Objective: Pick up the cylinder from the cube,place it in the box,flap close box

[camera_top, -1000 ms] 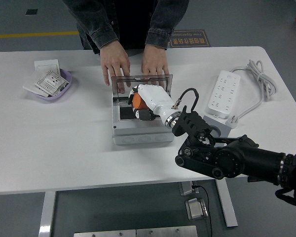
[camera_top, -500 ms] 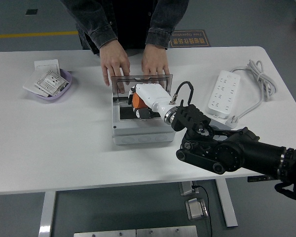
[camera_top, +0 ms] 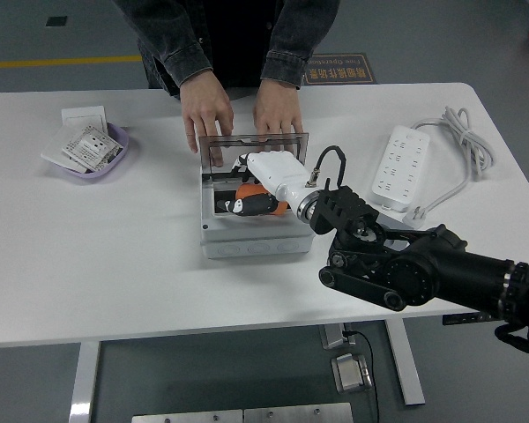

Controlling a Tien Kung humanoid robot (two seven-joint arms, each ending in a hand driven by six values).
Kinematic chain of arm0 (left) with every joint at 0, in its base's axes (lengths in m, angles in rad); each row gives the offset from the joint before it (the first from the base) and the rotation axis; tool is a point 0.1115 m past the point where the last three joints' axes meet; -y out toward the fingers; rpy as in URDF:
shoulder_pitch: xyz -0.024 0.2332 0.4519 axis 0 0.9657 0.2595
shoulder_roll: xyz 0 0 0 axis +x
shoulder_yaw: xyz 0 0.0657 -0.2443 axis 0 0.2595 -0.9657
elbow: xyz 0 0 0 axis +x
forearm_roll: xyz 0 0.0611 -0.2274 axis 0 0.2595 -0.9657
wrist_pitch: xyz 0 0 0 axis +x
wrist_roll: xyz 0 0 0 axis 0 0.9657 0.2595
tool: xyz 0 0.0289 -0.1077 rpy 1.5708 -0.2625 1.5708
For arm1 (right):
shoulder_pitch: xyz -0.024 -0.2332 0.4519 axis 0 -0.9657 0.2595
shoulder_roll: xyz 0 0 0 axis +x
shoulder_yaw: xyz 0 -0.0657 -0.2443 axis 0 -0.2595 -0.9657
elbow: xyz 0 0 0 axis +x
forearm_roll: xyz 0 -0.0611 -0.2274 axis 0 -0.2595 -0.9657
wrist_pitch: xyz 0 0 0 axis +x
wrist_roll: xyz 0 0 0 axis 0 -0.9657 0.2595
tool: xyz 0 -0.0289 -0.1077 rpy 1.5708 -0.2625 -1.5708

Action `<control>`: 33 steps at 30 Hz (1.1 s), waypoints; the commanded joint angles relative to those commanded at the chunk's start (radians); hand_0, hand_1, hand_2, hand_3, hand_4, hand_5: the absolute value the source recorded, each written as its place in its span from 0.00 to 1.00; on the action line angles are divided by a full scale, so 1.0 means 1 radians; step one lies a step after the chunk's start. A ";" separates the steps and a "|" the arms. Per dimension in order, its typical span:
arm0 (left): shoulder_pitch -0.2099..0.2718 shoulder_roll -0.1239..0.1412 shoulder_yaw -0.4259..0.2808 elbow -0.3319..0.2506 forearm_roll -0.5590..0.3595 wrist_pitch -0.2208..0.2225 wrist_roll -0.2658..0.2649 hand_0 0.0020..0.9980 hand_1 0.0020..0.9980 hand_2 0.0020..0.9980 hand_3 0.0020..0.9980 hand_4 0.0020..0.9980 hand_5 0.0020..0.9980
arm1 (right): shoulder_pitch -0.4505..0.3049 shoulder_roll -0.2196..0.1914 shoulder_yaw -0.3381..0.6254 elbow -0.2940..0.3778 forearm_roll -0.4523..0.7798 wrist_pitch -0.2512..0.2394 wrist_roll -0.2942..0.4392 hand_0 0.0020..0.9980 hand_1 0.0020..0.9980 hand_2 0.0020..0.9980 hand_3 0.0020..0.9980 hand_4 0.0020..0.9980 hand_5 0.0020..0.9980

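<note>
No legible writing on box (camera_top: 247,247).

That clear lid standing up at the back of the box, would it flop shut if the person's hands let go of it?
Possibly. The clear lid looks thin, flat and stiff, standing upright behind the box. The person's hands rest along its top edge, which suggests it won't reliably stay up alone.

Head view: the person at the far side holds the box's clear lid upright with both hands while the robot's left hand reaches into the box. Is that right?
Not quite. In the head view the hand in the box is the robot's right hand, coming in from the picture's right; the left arm is out of view. The person's hands do hold the clear lid upright.
</note>
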 joint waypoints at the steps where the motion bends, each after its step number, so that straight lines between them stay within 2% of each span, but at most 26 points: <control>1: -0.001 0.000 0.003 0.000 -0.002 0.000 -0.001 0.59 0.63 0.56 0.58 0.49 0.33 | 0.000 -0.001 0.000 0.001 0.000 -0.003 0.001 0.38 0.59 0.62 0.70 1.00 0.74; 7: -0.002 -0.002 0.022 0.000 -0.019 0.000 -0.005 0.59 0.63 0.56 0.58 0.49 0.33 | -0.007 -0.011 0.015 0.014 -0.010 -0.009 0.002 0.38 0.58 0.62 0.70 1.00 0.72; 10: 0.000 -0.004 0.026 0.000 -0.022 -0.001 -0.004 0.59 0.63 0.56 0.58 0.49 0.32 | -0.021 -0.035 0.052 0.056 -0.030 -0.003 -0.008 0.39 0.55 0.61 0.69 1.00 0.74; 17: 0.006 -0.008 0.023 0.000 -0.021 -0.001 -0.003 0.59 0.63 0.56 0.58 0.49 0.32 | -0.087 -0.146 0.180 0.210 -0.083 0.034 -0.048 0.39 0.52 0.60 0.68 1.00 0.75; 20: 0.009 -0.010 0.017 0.000 -0.015 0.000 -0.001 0.59 0.63 0.56 0.58 0.49 0.32 | -0.127 -0.204 0.249 0.297 -0.107 0.057 -0.068 0.39 0.52 0.60 0.68 1.00 0.75; 23: 0.011 -0.011 0.011 0.000 -0.008 -0.001 0.001 0.59 0.63 0.56 0.58 0.48 0.32 | -0.154 -0.242 0.313 0.379 -0.122 0.074 -0.083 0.38 0.52 0.60 0.68 1.00 0.76; 29: 0.013 -0.011 0.004 0.000 -0.001 -0.001 0.002 0.59 0.63 0.56 0.58 0.48 0.31 | -0.161 -0.263 0.409 0.498 -0.132 0.090 -0.093 0.37 0.51 0.60 0.67 1.00 0.77; 33: 0.013 -0.011 0.010 0.000 -0.006 -0.001 0.001 0.59 0.63 0.56 0.58 0.48 0.31 | -0.149 -0.251 0.430 0.481 -0.123 0.093 -0.090 0.36 0.50 0.60 0.67 1.00 0.78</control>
